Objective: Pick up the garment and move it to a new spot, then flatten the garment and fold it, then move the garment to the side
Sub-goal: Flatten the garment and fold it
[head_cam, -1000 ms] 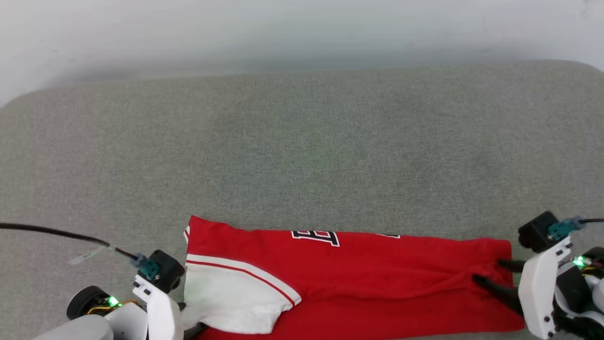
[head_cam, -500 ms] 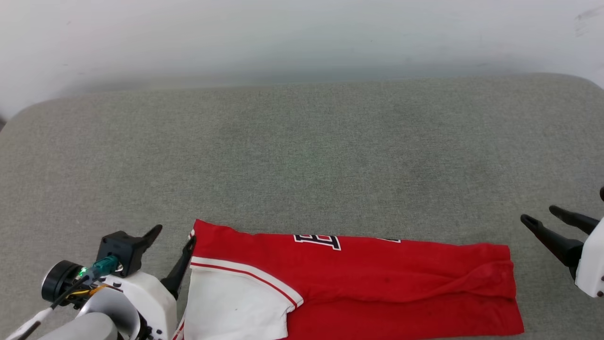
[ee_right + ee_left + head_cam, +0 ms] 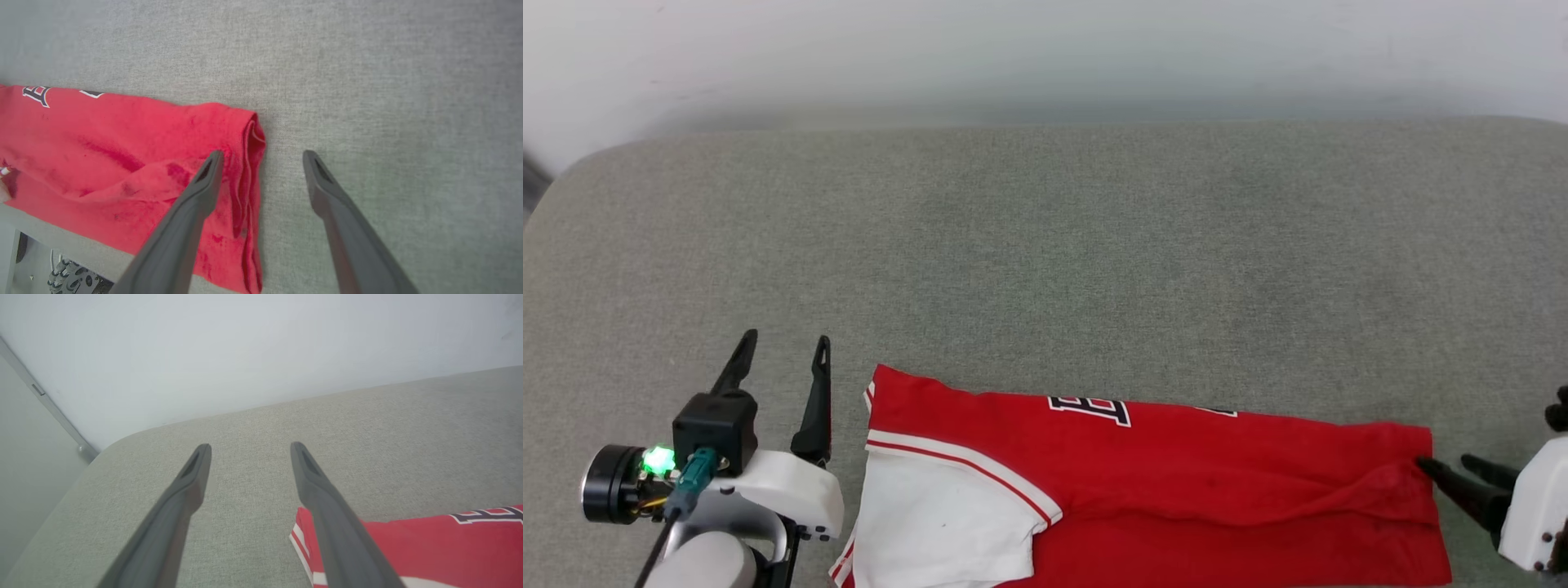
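Garment point(image 3: 1176, 490), red, folded lengthwise into a long band and laid along the near edge of the grey upholstered surface point(image 3: 1045, 245), white sleeve point(image 3: 931, 523) turned over at the left end; seemingly mid-fold, with a fold across likely next. Left gripper point(image 3: 786, 338) spread wide and empty just beside the sleeve end, clear of cloth; right gripper point(image 3: 1444, 462) likewise parted, holding nothing, tips at the hem end, one finger over the layered edge in the right wrist view; apparently posted at both ends to take the corners together. Behind, pale wall point(image 3: 1045, 57), plain; underfoot of the cloth, coarse woven grey fabric, rounded at the far corners.
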`<state>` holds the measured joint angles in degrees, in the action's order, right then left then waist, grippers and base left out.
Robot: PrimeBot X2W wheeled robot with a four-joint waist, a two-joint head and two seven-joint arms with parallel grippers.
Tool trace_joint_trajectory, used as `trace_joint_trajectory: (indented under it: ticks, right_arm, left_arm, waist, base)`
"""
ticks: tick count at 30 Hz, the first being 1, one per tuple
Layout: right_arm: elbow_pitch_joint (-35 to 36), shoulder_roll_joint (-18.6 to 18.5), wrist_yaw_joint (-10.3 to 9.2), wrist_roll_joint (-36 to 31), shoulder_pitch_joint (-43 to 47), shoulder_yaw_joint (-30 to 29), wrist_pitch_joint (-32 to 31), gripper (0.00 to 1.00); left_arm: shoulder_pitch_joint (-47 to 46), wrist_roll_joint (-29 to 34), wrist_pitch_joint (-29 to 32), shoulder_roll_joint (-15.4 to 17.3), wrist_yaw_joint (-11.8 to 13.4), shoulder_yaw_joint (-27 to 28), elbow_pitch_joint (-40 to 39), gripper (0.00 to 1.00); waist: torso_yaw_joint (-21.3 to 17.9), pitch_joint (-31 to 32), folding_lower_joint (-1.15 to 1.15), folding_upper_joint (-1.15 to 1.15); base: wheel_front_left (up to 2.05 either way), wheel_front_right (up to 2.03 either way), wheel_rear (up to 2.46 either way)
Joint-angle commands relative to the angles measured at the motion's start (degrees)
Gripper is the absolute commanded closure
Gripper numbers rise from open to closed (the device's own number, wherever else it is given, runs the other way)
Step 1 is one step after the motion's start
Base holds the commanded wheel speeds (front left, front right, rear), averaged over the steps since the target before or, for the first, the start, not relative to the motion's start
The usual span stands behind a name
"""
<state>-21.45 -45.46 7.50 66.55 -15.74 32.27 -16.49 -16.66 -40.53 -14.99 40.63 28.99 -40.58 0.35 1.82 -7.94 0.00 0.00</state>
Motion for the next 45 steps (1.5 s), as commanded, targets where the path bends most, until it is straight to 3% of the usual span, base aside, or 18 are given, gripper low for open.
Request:
trace_joint_trajectory:
  ticks: [1, 10, 18, 19, 20, 31, 39, 45]
  right_arm:
    - [-0.47, 0.57, -0.02, 0.2, 0.9, -0.19, -0.11, 0.0]
    - [-0.35, 6.31, -0.02, 2.9, 4.55, 3.22, -5.61, 0.0]
    - [-0.69, 9.92, 0.07, 3.09, 3.93, 5.19, -8.17, 0.0]
    - [-0.34, 10.08, 0.07, 2.95, 3.54, 5.22, -8.05, 0.55]
    - [-0.13, 10.03, 0.07, 2.83, 3.15, 5.02, -7.79, 1.0]
    - [1.1, 3.76, -0.04, 2.85, 0.72, 0.06, -5.77, 1.0]
    - [-1.52, -3.3, -0.03, 2.56, 3.49, -4.25, -7.9, 1.0]
    - [2.25, -4.04, -0.02, 2.63, 6.41, -7.02, -12.26, 1.0]
  left_arm:
    - [1.18, 1.38, -0.24, -0.97, 0.06, 1.52, -0.15, 0.0]
    - [10.02, 15.03, -0.2, -11.57, -3.03, 16.42, -0.59, 0.0]
    - [14.27, 22.74, -0.21, -19.64, -6.21, 23.76, -1.86, 0.0]
    - [14.76, 23.88, -0.21, -20.69, -6.55, 24.78, -2.08, 0.0]
    - [15.3, 24.93, -0.21, -21.78, -6.81, 25.89, -2.25, 0.0]
    - [20.37, 32.91, -0.2, -30.38, -11.55, 34.3, -2.45, 0.0]
    - [23.38, 36.48, -0.2, -33.27, -14.27, 36.98, -2.86, 0.0]
    - [25.17, 37.92, -0.2, -34.34, -15.66, 37.37, -3.12, 0.0]
  waist:
    - [0.16, -0.19, 0.0, 0.0]
    - [1.07, -1.13, 0.0, 0.0]
    - [1.54, -1.37, 0.0, 0.0]
    - [1.6, -1.32, 0.0, 0.0]
    - [1.65, -1.26, 0.0, 0.0]
    - [1.27, 1.82, 0.0, 0.0]
    - [1.13, 4.47, 0.0, 0.0]
    - [0.98, 6.03, 0.0, 0.0]
  base:
    - [0.0, 0.0, 0.0]
    - [0.0, 0.0, 0.0]
    - [0.0, 0.0, 0.0]
    - [0.0, 0.0, 0.0]
    - [0.0, 0.0, 0.0]
    - [0.0, 0.0, 0.0]
    - [0.0, 0.0, 0.0]
    - [0.0, 0.0, 0.0]
